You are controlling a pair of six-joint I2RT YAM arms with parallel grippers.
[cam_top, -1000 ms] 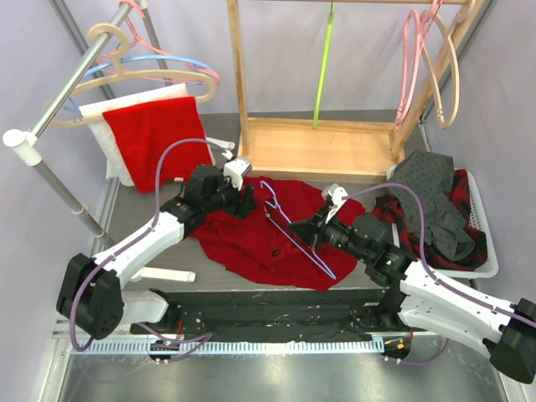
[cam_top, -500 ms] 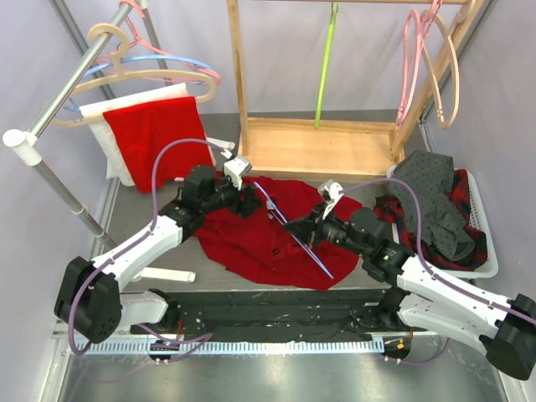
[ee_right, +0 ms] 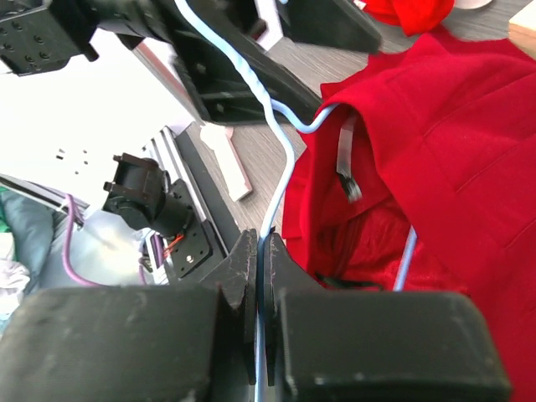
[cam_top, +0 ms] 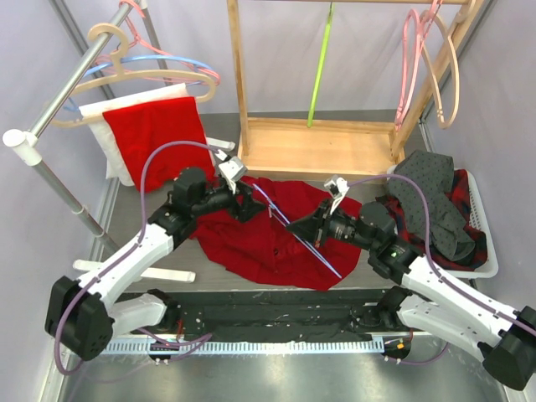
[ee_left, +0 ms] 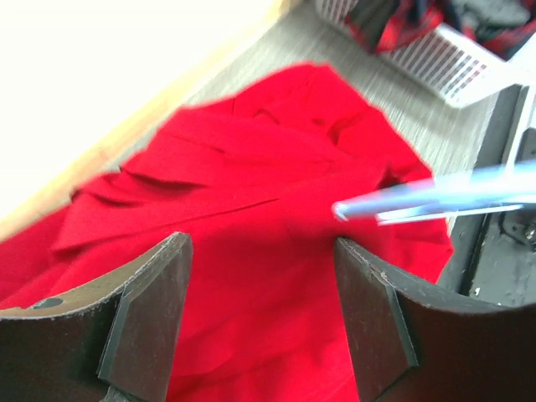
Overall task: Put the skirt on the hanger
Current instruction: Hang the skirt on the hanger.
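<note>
A grey worktop (cam_top: 219, 126) sits between pale walls, with a wooden rack (cam_top: 318, 146) at 12 o'clock, a red towel (cam_top: 159, 134) over a rail at 10 o'clock and a white basket (cam_top: 479, 270) of dark clothes at 3 o'clock. The red skirt (cam_top: 268, 243) lies crumpled flat at the centre of the worktop, not on the hanger (cam_top: 295, 232). The right hand (cam_top: 303, 226), reaching in from the skirt's 3 o'clock side, has its fingers pressed together on the thin blue wire of the hanger, held well above the cloth. A second ago the hanger showed its triangle shape from overhead; now it has turned and reads as one slanted line running from 11 to 5 o'clock. The left hand (cam_top: 251, 206) is at the skirt's 10 o'clock edge, a little nearer 12 o'clock than before. Its fingers (ee_left: 146, 310) are spread over the red cloth with nothing between them.
</note>
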